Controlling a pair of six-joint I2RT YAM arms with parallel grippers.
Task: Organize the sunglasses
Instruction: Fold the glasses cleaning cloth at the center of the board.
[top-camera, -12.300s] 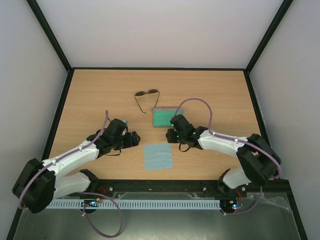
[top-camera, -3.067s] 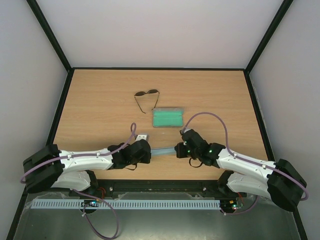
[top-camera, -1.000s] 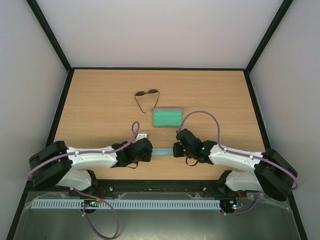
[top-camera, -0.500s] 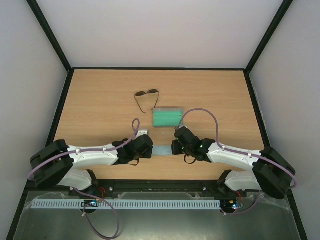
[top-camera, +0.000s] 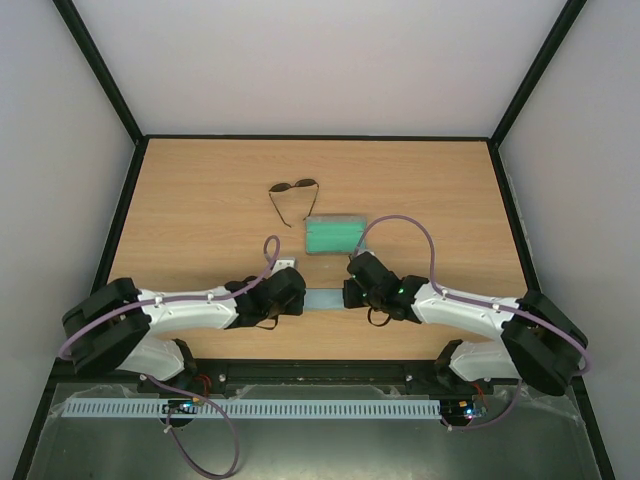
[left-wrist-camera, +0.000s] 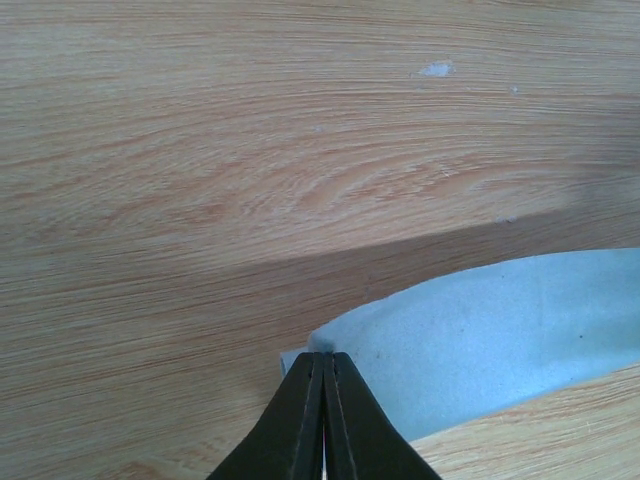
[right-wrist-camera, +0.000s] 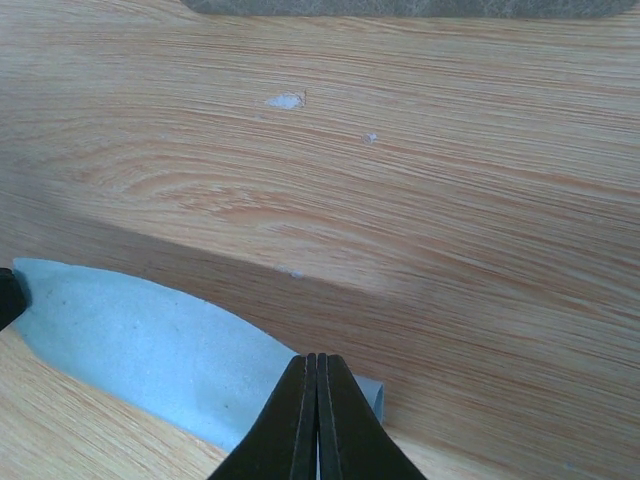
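The sunglasses (top-camera: 293, 190) lie on the table toward the back, temple arms spread, touched by neither gripper. A light blue cloth (top-camera: 324, 300) hangs stretched between both grippers. My left gripper (top-camera: 300, 297) is shut on the cloth's left corner (left-wrist-camera: 330, 345). My right gripper (top-camera: 347, 295) is shut on its right corner (right-wrist-camera: 365, 392). In both wrist views the cloth (left-wrist-camera: 480, 340) (right-wrist-camera: 140, 340) sags in a curve above the wood and casts a shadow.
An open case (top-camera: 335, 236) with a green lining lies just beyond the cloth; its grey edge (right-wrist-camera: 400, 6) shows at the top of the right wrist view. Black frame rails border the table (top-camera: 200, 210) on all sides.
Both grippers have carried the held cloth a little farther from the arm bases, toward the case. Sunglasses and case have stayed put.
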